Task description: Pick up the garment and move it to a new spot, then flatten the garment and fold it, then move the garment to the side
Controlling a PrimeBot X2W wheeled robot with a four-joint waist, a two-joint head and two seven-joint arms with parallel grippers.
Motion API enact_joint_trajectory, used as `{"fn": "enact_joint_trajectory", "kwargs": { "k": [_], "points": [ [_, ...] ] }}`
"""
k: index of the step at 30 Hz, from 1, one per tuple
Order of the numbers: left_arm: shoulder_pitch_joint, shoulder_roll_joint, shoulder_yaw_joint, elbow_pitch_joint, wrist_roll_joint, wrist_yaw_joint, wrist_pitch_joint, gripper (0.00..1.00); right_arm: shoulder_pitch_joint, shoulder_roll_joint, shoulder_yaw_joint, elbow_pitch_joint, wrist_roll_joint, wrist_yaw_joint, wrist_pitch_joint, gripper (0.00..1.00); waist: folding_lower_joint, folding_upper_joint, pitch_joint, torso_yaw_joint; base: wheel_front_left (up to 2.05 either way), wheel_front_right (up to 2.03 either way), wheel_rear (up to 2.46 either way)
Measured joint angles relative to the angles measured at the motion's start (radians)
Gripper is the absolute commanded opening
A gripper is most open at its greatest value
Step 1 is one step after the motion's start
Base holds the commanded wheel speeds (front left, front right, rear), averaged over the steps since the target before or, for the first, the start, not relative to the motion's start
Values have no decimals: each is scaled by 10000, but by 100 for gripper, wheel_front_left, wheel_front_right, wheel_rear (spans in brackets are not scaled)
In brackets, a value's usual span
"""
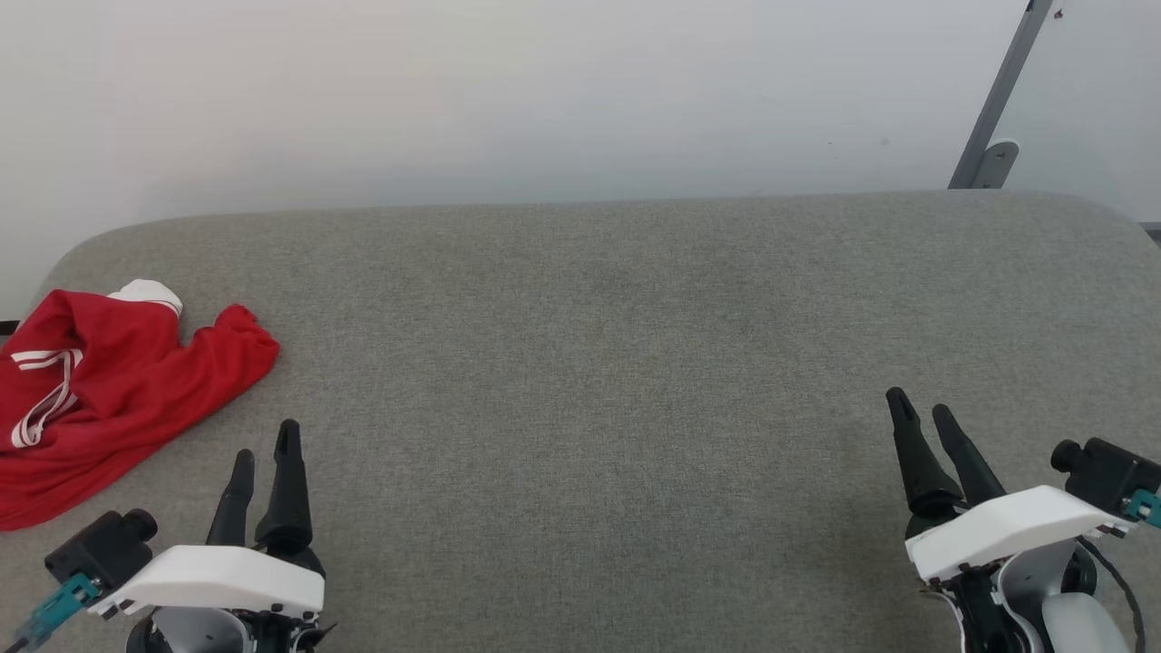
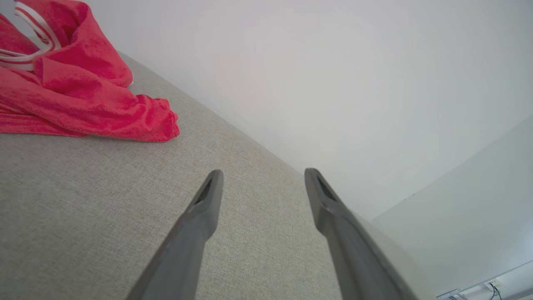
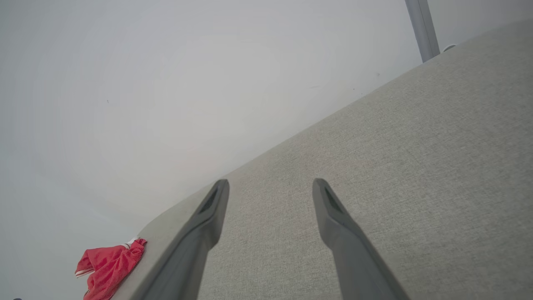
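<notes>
The garment (image 1: 109,390) is a red shirt with white striped trim, lying crumpled at the left edge of the grey table (image 1: 599,363). In the left wrist view the garment (image 2: 83,96) bunches at the upper left, and in the right wrist view the garment (image 3: 108,266) is small at the lower left. My left gripper (image 1: 266,440) stands open near the front left, just right of the garment and apart from it. My right gripper (image 1: 918,405) stands open near the front right, far from the garment. Nothing sits between the fingers (image 2: 208,200) of either gripper (image 3: 270,185).
The grey fabric-covered table runs wide between both arms, with rounded far corners. A pale wall (image 1: 544,91) rises behind it. A slanted grey metal post (image 1: 998,100) with a bracket stands at the far right behind the table.
</notes>
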Motion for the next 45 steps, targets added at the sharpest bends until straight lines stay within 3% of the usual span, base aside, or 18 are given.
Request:
{"fn": "enact_joint_trajectory", "kwargs": {
  "k": [45],
  "points": [
    [140, -213, 4, -372, 4410, -282, -1060, 100, -197, -159, 121, -244, -4203, 4, -577, 100, 0, 0, -5, -22, 0, 0, 0]
  ]
}}
